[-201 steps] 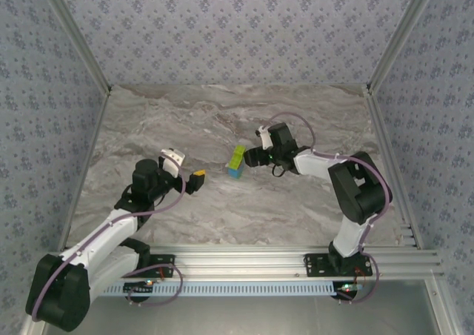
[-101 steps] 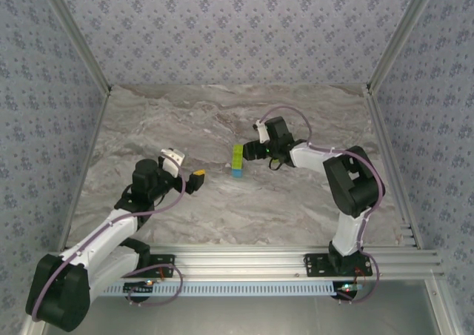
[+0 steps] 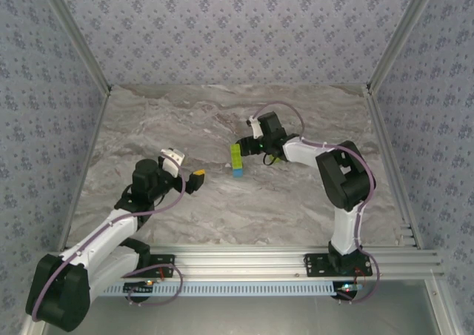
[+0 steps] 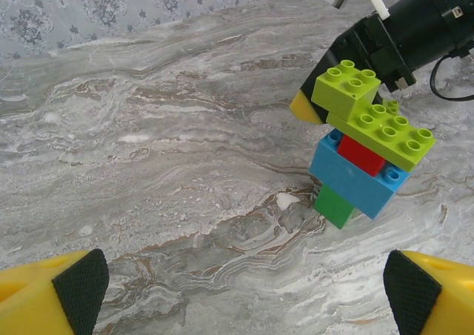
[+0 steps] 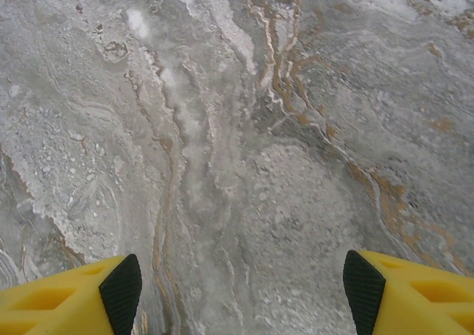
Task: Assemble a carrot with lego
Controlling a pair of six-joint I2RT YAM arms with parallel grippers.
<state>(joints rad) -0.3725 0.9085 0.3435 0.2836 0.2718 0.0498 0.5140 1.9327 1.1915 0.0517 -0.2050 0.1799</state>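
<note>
**Carrot** [image 4: 361,157]: stands mid-table [image 3: 170,127], leaning slightly. Green brick at bottom, then blue, red, yellow-green on top. Sits between both grippers, just beside R gripper [image 5: 241,290] and well apart from L gripper [image 4: 244,294].

**Grippers:** R gripper has jaws apart, nothing held, table surface seen between them. L gripper has jaws wide, empty.

**Handling (judged):** light, rigid, smooth plastic. Stud joints likely pop under side load. Narrow base and wide top, so prob. tips easily. Best hold is across flat sides of blue brick, square on, not on overhanging top bricks.

**Unclear:** can't tell whether an R fingertip touches the top brick or the carrot stands free. Far side hidden, so full brick count not confirmable. Top view too small for stud detail.
</note>
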